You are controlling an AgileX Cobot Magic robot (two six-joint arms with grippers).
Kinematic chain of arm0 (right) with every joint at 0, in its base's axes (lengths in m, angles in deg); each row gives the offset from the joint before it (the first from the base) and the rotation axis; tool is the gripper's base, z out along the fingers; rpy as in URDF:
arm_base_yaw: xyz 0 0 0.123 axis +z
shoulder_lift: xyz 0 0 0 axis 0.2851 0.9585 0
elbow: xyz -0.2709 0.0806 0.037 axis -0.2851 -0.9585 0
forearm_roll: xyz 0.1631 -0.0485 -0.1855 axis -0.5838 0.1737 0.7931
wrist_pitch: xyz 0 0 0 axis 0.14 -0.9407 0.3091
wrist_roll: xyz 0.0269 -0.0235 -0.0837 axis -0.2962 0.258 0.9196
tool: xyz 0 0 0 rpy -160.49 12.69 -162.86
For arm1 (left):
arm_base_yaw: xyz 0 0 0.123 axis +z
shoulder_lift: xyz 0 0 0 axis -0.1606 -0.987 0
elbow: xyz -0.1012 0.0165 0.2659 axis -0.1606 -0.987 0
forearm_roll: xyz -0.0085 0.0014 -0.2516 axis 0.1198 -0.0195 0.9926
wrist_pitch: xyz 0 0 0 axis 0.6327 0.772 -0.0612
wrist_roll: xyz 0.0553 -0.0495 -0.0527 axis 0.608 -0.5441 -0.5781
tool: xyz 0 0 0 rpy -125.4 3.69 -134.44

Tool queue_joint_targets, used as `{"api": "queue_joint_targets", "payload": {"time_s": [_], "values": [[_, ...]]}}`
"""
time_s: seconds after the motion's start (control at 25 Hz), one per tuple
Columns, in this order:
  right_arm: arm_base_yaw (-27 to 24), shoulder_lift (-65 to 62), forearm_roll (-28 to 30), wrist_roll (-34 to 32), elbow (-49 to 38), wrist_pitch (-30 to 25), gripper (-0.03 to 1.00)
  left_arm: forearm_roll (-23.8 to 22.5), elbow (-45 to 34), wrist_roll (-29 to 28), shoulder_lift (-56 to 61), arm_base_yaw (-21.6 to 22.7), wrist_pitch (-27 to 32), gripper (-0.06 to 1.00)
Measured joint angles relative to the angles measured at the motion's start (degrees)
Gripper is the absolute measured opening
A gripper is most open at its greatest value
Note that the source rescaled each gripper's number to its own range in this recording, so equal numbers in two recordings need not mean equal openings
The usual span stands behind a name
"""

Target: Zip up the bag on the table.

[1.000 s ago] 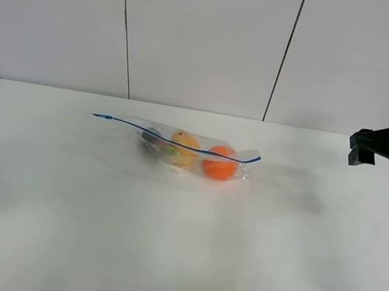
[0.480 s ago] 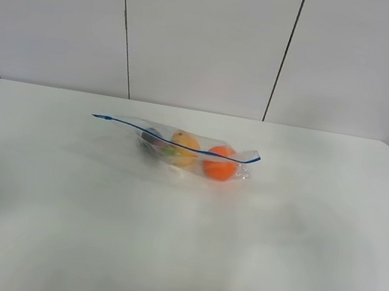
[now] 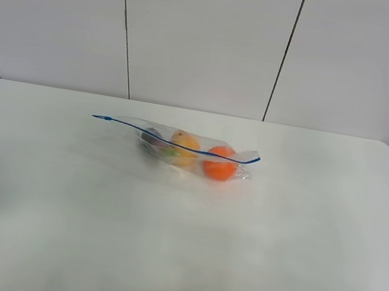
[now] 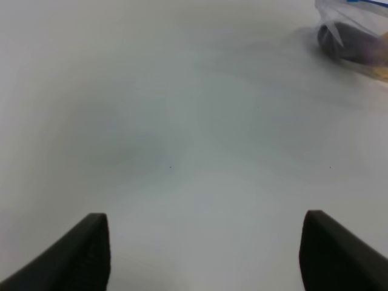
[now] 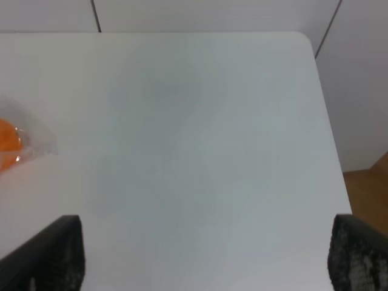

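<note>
White table [image 3: 300,230], bag [image 3: 179,147] lying alone; left gripper [image 4: 206,254], right gripper [image 5: 203,254] spread wide, empty

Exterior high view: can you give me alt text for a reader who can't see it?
A clear flexible plastic zip bag with a blue zipper strip lies alone on a large white matte table, holding an orange fruit, a yellow fruit and something dark purple. No arm or end effector appears in this view.

Left gripper [image 4: 205,254], right gripper [image 5: 205,257]: dark, seemingly matte-black finger tips.
</note>
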Motion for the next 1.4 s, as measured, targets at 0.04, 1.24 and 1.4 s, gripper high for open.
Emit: {"api": "queue_joint_targets", "payload": {"time_s": [0.04, 1.24, 1.4], "values": [[0.0, -1.1, 0.0, 0.0, 0.0, -0.9, 0.99, 0.0, 0.0, 0.0, 0.0, 0.0, 0.0, 0.99], [0.0, -24.9, -4.9, -2.8, -7.1, -9.4, 0.99, 0.2, 0.0, -0.1, 0.0, 0.0, 0.0, 0.99], [0.0, -27.8, -4.3, -2.8, -12.9, -9.4, 0.99, 0.2, 0.0, -0.1, 0.0, 0.0, 0.0, 0.99]]}}
